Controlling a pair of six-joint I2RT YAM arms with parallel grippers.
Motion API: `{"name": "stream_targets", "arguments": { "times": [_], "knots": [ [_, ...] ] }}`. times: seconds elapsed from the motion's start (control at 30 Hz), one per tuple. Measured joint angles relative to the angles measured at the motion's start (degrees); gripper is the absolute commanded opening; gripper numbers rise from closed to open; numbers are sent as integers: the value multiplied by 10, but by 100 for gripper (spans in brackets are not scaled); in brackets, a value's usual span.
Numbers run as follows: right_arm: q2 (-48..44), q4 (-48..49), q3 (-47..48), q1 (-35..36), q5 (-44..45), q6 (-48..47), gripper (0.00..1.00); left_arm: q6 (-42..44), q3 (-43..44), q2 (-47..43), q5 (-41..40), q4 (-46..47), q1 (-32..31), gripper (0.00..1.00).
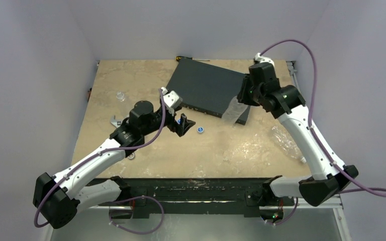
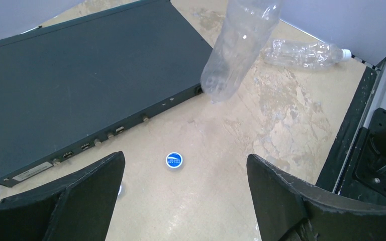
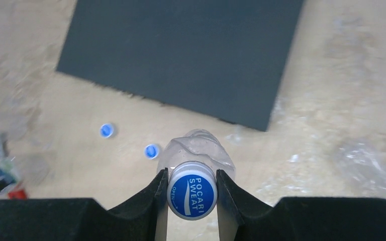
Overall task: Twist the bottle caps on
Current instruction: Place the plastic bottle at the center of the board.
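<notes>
A clear bottle [image 3: 198, 148] is gripped at its capped neck by the right gripper [image 3: 192, 175] and is held up beside the near right corner of the black box [image 1: 206, 90]. The left gripper [image 1: 183, 126] is spread wide, with nothing held, well above the table, with a loose blue cap [image 2: 174, 160] lower down ahead of it. A second bottle [image 2: 304, 52] is seen lying at the right.

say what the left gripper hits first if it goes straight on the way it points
Likely the clear bottle held by the right gripper, ahead of the open left gripper; depth is unclear.
</notes>
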Motion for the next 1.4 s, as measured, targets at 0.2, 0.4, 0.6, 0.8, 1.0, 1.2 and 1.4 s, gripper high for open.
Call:
{"name": "stream_targets", "arguments": {
  "times": [0.2, 0.4, 0.6, 0.8, 1.0, 1.2, 1.4],
  "knots": [
    [-7, -8, -9, -132, 49, -36, 0, -9, 0, -3, -16, -6, 5, 91],
    [49, 28, -8, -214, 77, -61, 0, -9, -2, -4, -31, -9, 10, 91],
    [122, 78, -7, -251, 72, -74, 1, -7, -14, -13, -39, -9, 15, 91],
    [156, 118, -10, -277, 57, -76, 6, -7, -21, -18, -40, -9, 16, 91],
    [157, 149, -30, -284, 44, -76, 16, -7, -21, -19, -40, -9, 17, 91],
    [157, 167, -50, -284, 34, -75, 32, -7, -21, -19, -40, -9, 17, 91],
    [155, 183, -59, -284, 34, -71, 53, -7, -21, -19, -40, -9, 17, 91]
  ]
}}
